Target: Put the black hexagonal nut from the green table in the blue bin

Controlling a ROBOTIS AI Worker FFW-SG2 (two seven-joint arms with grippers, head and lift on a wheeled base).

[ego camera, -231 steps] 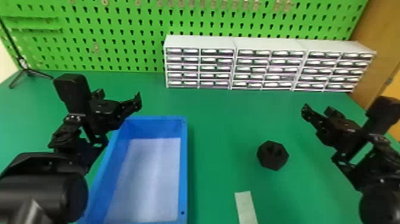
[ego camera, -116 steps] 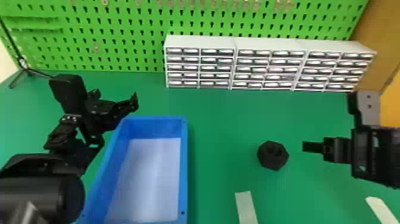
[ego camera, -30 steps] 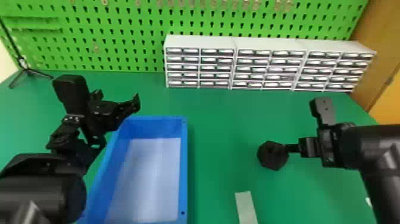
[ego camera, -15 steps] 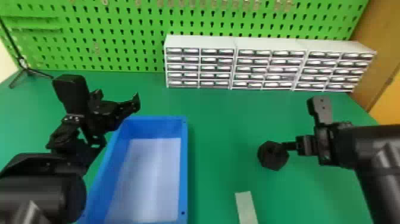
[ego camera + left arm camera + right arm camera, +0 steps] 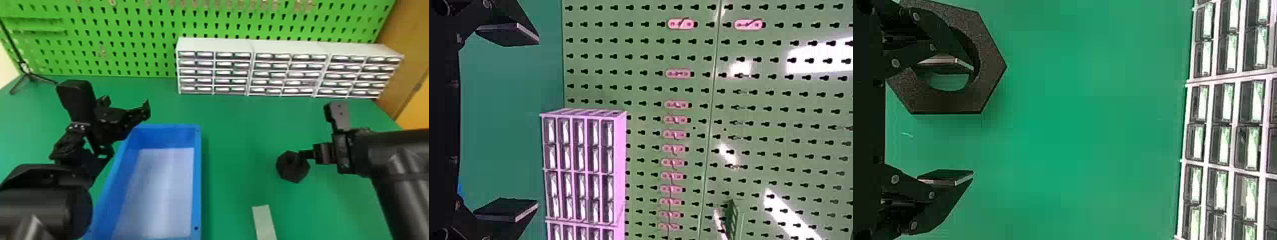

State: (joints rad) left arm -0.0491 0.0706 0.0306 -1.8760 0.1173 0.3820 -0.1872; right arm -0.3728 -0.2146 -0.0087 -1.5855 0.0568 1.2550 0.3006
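Observation:
The black hexagonal nut (image 5: 294,175) lies flat on the green table (image 5: 239,134), right of the blue bin (image 5: 198,178). My right gripper (image 5: 304,154) is at the nut's right side. In the right wrist view my right gripper (image 5: 967,121) stands open: one finger overlaps the hole of the nut (image 5: 991,67), the other is outside it over bare table. Whether the first finger reaches down into the hole, I cannot tell. My left gripper (image 5: 127,105) waits above the bin's far left corner; in the left wrist view the left gripper (image 5: 535,122) is open with nothing between its fingers.
White drawer cabinets (image 5: 287,48) line the table's back, in front of a green pegboard (image 5: 127,41). A pale strip (image 5: 264,221) lies at the front, between bin and nut. A black tripod (image 5: 30,76) stands at the far left.
My right gripper has come in from the right to the nut, turning on the way, and has lately edged a little farther left over it. The nut, bin and left arm look practically unmoved.

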